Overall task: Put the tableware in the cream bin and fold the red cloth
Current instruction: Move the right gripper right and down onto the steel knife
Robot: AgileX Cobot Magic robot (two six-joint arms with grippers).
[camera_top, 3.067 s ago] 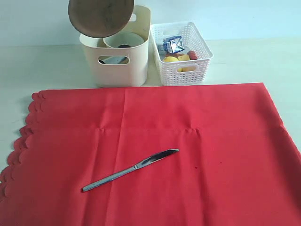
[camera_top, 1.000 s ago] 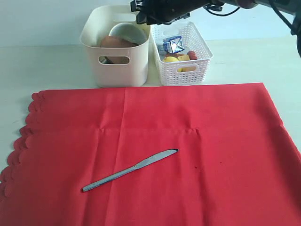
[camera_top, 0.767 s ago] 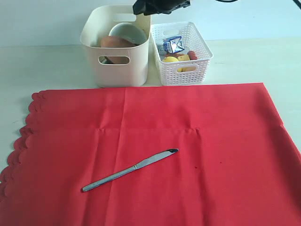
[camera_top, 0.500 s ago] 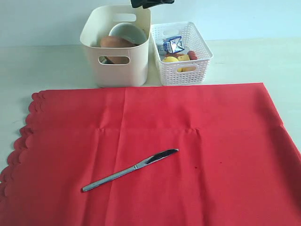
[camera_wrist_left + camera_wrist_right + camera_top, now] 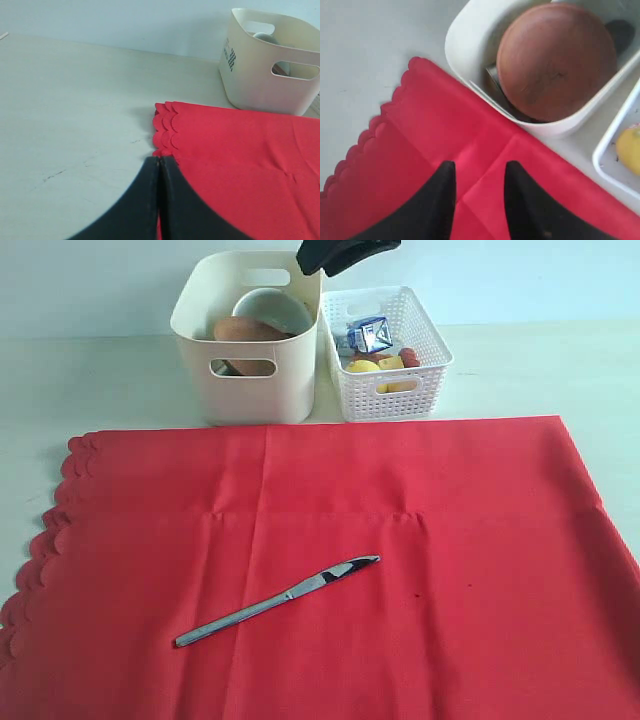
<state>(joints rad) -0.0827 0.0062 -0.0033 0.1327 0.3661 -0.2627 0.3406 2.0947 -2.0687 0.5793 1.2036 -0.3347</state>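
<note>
The red cloth (image 5: 400, 490) lies spread flat on the table, its scalloped edge to the left. A steel knife (image 5: 275, 602) rests on it at an angle. Behind the cloth stands the cream bin (image 5: 290, 380), holding the round brown plate (image 5: 245, 330) and a white bowl (image 5: 270, 308). My right gripper (image 5: 312, 268) hangs open and empty above the bin's right rim; its wrist view looks down on the plate (image 5: 555, 60), the bin's rim (image 5: 465, 50) and the cloth (image 5: 420, 130). My left gripper (image 5: 159, 160) is shut, over the scalloped edge (image 5: 167, 127), and is out of the exterior view.
A white lattice basket (image 5: 430, 365) with a milk carton (image 5: 368, 333) and yellow food stands right of the bin, touching it. Bare pale tabletop (image 5: 70, 110) lies left of the cloth and behind both containers.
The plate that hung over the bin now lies inside it. My right arm has moved sideways near the top edge of the exterior view. The knife and cloth have not moved.
</note>
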